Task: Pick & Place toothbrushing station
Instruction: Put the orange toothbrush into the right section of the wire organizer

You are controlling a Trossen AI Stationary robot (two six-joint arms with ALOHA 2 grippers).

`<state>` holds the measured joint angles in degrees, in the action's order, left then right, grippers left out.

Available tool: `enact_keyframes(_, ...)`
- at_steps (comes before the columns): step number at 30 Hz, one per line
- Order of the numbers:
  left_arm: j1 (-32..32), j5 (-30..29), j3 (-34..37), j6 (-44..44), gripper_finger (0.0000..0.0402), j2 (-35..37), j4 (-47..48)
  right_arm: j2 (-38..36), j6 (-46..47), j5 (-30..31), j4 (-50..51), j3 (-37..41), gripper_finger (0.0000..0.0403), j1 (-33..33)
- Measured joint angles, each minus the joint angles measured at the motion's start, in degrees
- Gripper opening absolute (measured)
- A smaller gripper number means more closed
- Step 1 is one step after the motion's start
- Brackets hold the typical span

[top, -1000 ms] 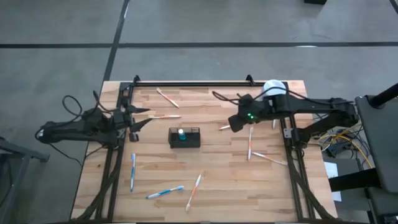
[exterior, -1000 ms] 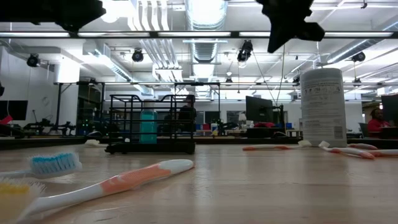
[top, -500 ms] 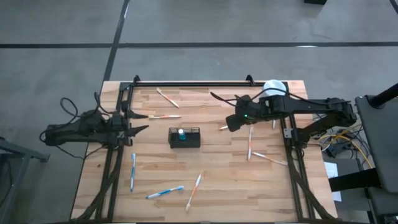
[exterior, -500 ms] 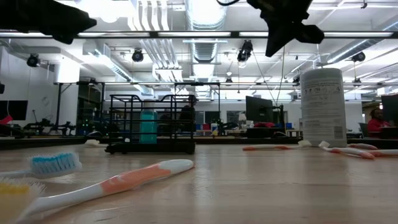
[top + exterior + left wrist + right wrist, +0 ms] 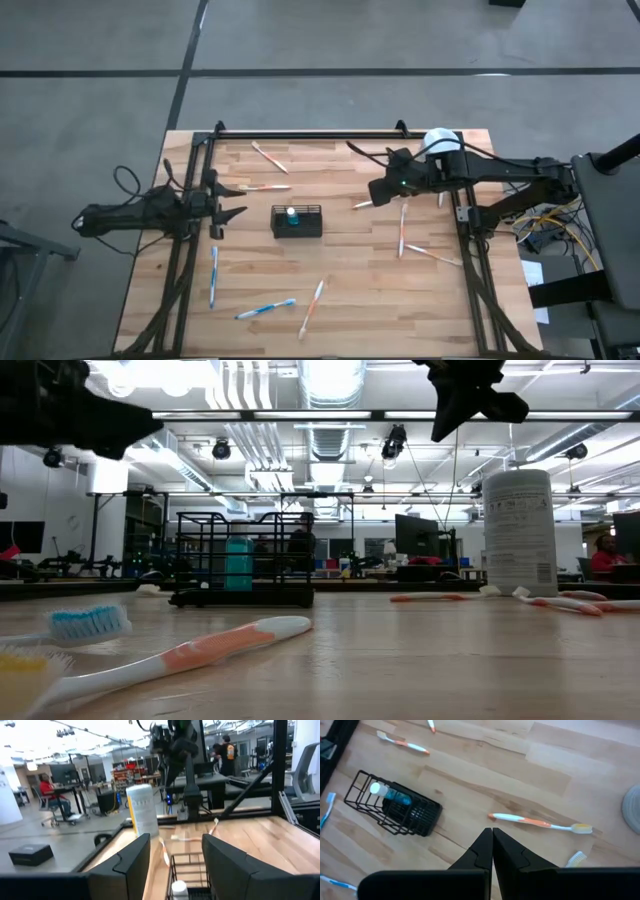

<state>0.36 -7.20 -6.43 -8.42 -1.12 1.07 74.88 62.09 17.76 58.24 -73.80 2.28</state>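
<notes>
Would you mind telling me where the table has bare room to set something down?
Bare wood lies along the near edge right of the orange-and-white toothbrush, and between the black wire-mesh basket and the white toothbrushes on the right. The far-left strip behind the basket holds two toothbrushes; the near-left corner is crowded with blue ones.

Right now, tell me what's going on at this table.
Nothing is being held. The left claw hangs open at the table's left edge, facing the black wire basket, which stands mid-table with a teal-and-white tube in it. The right claw is shut and empty, raised above the table to the basket's right, near an orange toothbrush. More toothbrushes lie scattered on the table, none in the basket.
</notes>
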Motion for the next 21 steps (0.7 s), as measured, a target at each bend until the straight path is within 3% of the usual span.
enact_keyframes(7,-0.01,0.04,3.14,2.05,0.0186,0.58,-0.08,0.08,6.1,-0.02,0.43,1.09,0.0008,-0.02)
enact_keyframes(14,-0.02,0.07,3.85,3.37,0.0186,0.54,0.23,-0.08,15.67,-1.27,6.96,4.08,0.0008,-0.01)
enact_keyframes(21,-0.02,0.13,3.85,3.36,0.0186,0.43,2.54,-0.03,12.98,-1.18,1.19,10.19,0.0008,0.0)
